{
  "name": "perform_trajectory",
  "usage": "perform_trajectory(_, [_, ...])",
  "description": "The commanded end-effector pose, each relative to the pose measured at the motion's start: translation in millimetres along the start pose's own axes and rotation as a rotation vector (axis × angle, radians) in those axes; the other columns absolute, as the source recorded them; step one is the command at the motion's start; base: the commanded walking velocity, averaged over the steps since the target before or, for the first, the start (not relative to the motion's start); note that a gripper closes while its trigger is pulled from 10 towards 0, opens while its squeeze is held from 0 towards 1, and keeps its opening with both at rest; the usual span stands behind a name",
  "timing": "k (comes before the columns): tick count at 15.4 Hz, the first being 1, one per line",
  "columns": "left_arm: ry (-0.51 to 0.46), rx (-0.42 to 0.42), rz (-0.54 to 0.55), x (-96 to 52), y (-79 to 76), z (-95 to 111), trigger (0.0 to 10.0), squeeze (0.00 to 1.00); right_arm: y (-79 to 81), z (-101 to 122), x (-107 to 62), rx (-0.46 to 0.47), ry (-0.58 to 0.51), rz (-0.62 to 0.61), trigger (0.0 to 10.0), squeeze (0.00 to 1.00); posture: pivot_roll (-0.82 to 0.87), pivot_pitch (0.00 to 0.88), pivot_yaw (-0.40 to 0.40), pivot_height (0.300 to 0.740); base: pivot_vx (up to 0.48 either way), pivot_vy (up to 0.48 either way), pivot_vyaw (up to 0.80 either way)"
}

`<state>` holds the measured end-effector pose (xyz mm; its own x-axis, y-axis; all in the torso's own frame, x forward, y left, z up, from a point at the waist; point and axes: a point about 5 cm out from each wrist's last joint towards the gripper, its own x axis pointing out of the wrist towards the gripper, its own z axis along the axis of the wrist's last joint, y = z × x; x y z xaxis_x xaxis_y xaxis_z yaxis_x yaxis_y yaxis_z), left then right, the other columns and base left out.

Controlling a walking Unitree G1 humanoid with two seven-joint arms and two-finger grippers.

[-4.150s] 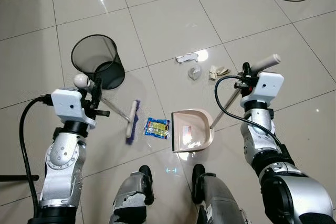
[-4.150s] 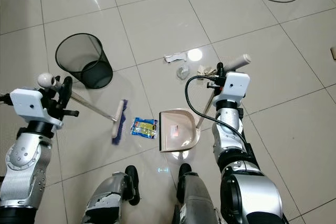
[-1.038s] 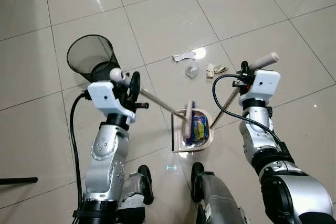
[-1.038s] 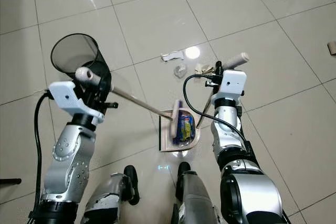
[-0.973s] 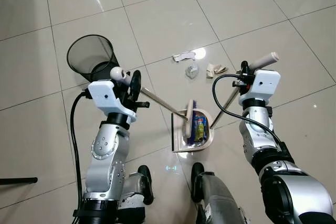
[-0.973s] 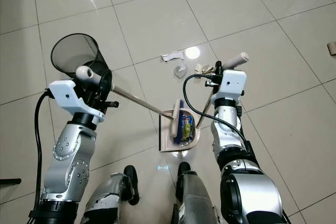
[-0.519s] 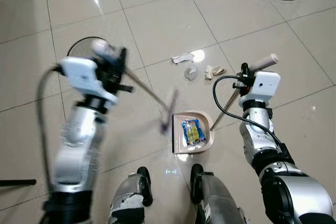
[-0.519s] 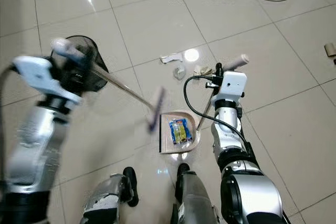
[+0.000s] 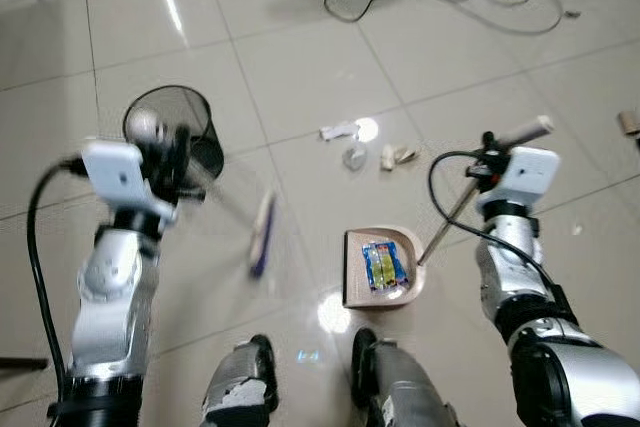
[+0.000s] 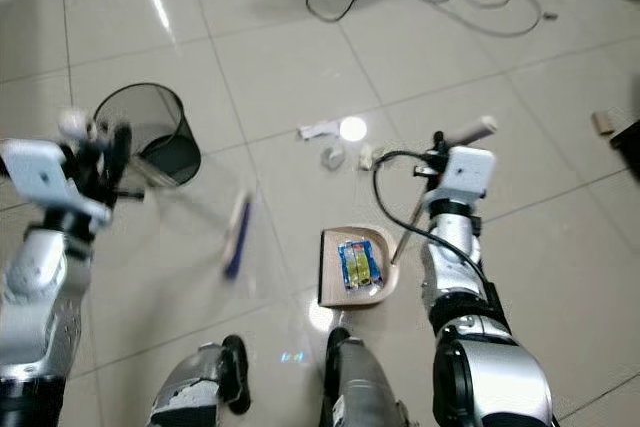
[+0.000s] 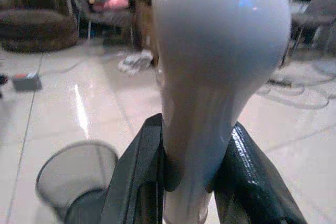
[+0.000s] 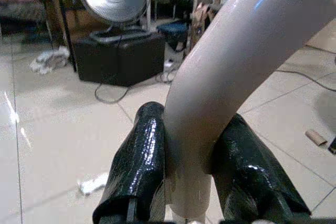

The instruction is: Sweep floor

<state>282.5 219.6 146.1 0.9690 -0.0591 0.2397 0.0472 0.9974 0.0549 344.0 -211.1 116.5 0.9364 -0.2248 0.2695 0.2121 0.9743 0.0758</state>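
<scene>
Left eye view | packet (image 9: 385, 265) in dustpan (image 9: 354, 292) | print unreadable

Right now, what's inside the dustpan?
One blue and yellow snack wrapper lies flat in the beige dustpan. The right claw is shut on the dustpan's handle. Whatever may lie beneath the wrapper is covered, and fine dust can't be made out.

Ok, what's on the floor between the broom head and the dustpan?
Nothing: in the left eye view, bare tile separates the blurred broom head from the dustpan, which holds the wrapper.
</scene>
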Motion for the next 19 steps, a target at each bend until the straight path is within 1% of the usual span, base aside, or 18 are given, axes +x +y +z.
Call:
perform_trajectory(1, [0.009, 0.04, 0.026, -8.3, 8.5, -7.8, 10.0, 0.0, -13.2, 9.1, 2.5, 0.07, -0.056, -0.065, 10.0, 0.0, 0.07, 0.135, -0.023, 0.74, 0.0, 0.0, 0.0])
perform_trajectory(3, [0.036, 0.039, 0.04, -14.4, 12.4, -16.5, 10.0, 0.0, -18.3, 16.9, 5.1, 0.093, -0.098, -0.075, 10.0, 0.0, 0.06, 0.125, -0.016, 0.74, 0.0, 0.0, 0.0])
perform_trajectory(4, [0.051, 0.045, 0.053, -18.7, 12.6, -22.0, 10.0, 0.0, -22.3, 22.4, 8.8, 0.155, -0.11, -0.1, 10.0, 0.0, 0.04, 0.112, -0.001, 0.74, 0.0, 0.0, 0.0])
perform_trajectory(5, [0.064, 0.06, 0.061, -20.9, 11.5, -25.1, 10.0, 0.0, -23.7, 28.0, 12.5, 0.198, -0.122, -0.1, 10.0, 0.0, 0.04, 0.11, 0.001, 0.74, 0.0, 0.0, 0.0])
perform_trajectory(6, [0.09, 0.067, 0.068, -22.4, 7.9, -30.0, 10.0, 0.0, -22.6, 44.6, 20.9, 0.253, -0.165, -0.062, 10.0, 0.0, 0.03, 0.105, 0.01, 0.74, 0.0, 0.0, 0.0])
perform_trajectory(7, [0.104, 0.044, 0.071, -21.4, 5.4, -32.0, 10.0, 0.0, -21.0, 56.9, 26.5, 0.268, -0.189, -0.03, 10.0, 0.0, 0.02, 0.106, 0.011, 0.74, 0.0, 0.0, 0.0])
perform_trajectory(8, [0.096, 0.045, 0.065, -20.4, 3.5, -30.3, 10.0, 0.0, -20.5, 66.0, 30.6, 0.281, -0.206, -0.013, 10.0, 0.0, 0.02, 0.105, 0.011, 0.74, 0.0, 0.0, 0.0])
perform_trajectory(10, [0.073, 0.079, 0.068, -16.7, 1.1, -25.4, 10.0, 0.0, -18.3, 104.0, 48.6, 0.318, -0.254, 0.04, 10.0, 0.0, 0.03, 0.112, 0.006, 0.74, 0.0, 0.0, 0.0])
perform_trajectory(11, [0.074, 0.086, 0.068, -16.2, 1.1, -25.2, 10.0, 0.0, -18.1, 109.6, 51.5, 0.322, -0.259, 0.044, 10.0, 0.0, 0.03, 0.112, 0.004, 0.74, 0.0, 0.0, 0.0])
perform_trajectory(12, [0.083, 0.143, 0.046, -16.4, 1.0, -25.7, 10.0, 0.0, -18.3, 121.8, 57.5, 0.351, -0.263, 0.039, 10.0, 0.0, 0.03, 0.112, -0.005, 0.74, 0.0, 0.0, 0.0])
perform_trajectory(13, [0.081, 0.168, 0.034, -15.6, 0.5, -25.8, 10.0, 0.0, -17.9, 134.4, 65.1, 0.384, -0.277, 0.033, 10.0, 0.0, 0.03, 0.114, -0.008, 0.74, 0.0, 0.0, 0.0])
perform_trajectory(14, [0.083, 0.165, 0.039, -15.5, 1.0, -26.1, 10.0, 0.0, -16.5, 137.9, 68.2, 0.384, -0.282, 0.037, 10.0, 0.0, 0.03, 0.116, -0.01, 0.74, 0.27, 0.0, 0.0])
perform_trajectory(15, [0.104, 0.172, 0.047, -14.7, 2.0, -28.4, 10.0, 0.0, -11.9, 145.2, 75.6, 0.378, -0.273, 0.053, 10.0, 0.0, 0.03, 0.118, -0.011, 0.74, 0.341, 0.0, 0.0])
perform_trajectory(17, [0.126, 0.183, 0.039, -14.4, 0.7, -31.5, 10.0, 0.0, -7.6, 147.7, 79.5, 0.359, -0.253, 0.073, 10.0, 0.0, 0.04, 0.119, -0.01, 0.74, 0.366, 0.0, 0.0])
perform_trajectory(19, [0.129, 0.179, 0.037, -12.6, -1.7, -32.5, 10.0, 0.0, -5.8, 147.2, 82.3, 0.367, -0.241, 0.066, 10.0, 0.0, 0.04, 0.12, -0.014, 0.74, 0.399, 0.0, 0.0])
